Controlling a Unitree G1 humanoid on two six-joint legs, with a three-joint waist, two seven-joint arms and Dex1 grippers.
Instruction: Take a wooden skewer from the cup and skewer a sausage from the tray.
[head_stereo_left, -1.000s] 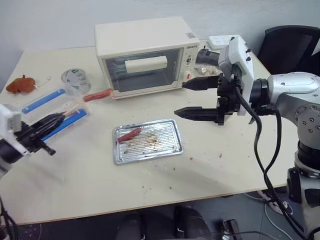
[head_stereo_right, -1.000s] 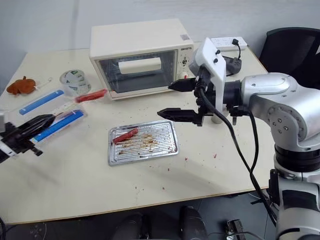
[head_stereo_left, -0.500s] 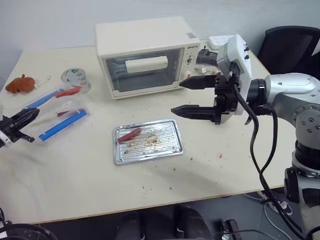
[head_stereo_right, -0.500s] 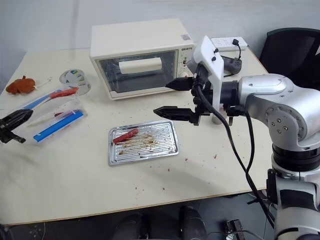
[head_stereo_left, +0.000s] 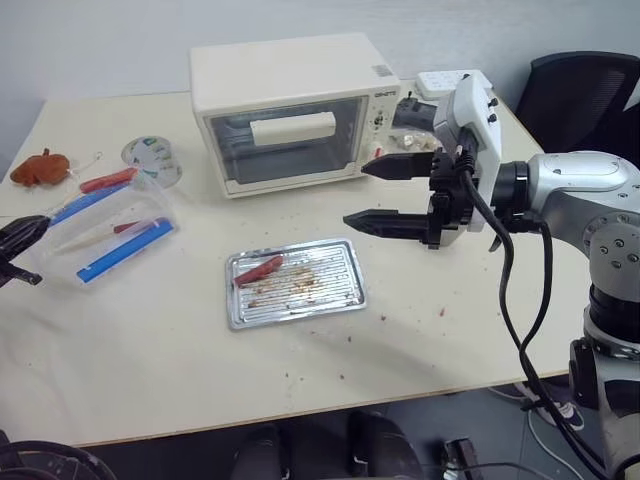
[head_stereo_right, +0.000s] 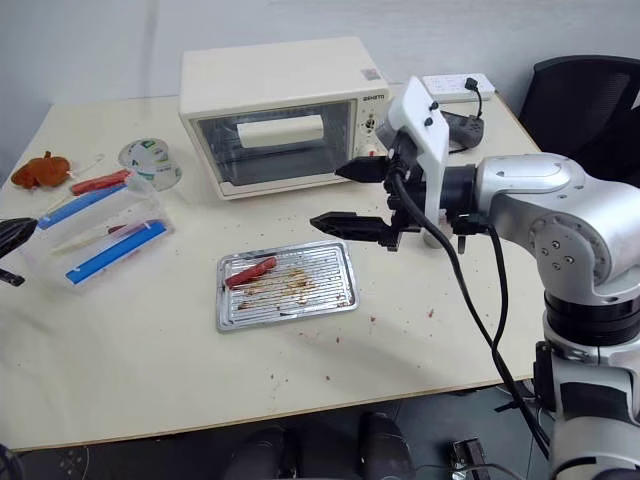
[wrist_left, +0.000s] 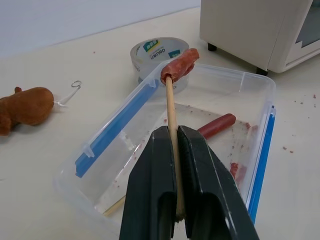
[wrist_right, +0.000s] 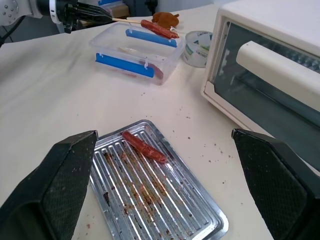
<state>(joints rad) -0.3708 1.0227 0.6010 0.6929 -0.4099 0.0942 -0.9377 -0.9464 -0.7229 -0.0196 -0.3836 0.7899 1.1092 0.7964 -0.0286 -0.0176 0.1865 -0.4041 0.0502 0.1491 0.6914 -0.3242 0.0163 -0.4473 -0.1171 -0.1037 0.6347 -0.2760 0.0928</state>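
My left gripper (wrist_left: 172, 131) is shut on the wooden skewer (wrist_left: 170, 100) at the table's far left (head_stereo_left: 18, 238). The dark red sausage (wrist_left: 180, 65) is stuck on the skewer's tip, hanging over the far rim of the clear box (head_stereo_left: 105, 181). The silver tray (head_stereo_left: 335, 290) lies mid-table with a shorter red sausage (head_stereo_left: 258, 270) at its left end. My right gripper (head_stereo_left: 356, 193) hangs open above and right of the tray, in front of the oven, holding nothing. The cup is hidden.
A cream toaster oven (head_stereo_left: 290, 105) stands at the back. A clear box with blue strips (head_stereo_left: 125, 245) holds another sausage (wrist_left: 215, 126). A tape roll (head_stereo_left: 150, 155) and a brown toy (head_stereo_left: 40, 167) lie at far left. Crumbs dot the table.
My left gripper has swung left with the skewered sausage, from in front of the oven's corner to over the clear box's far edge. The right gripper has stayed put, open.
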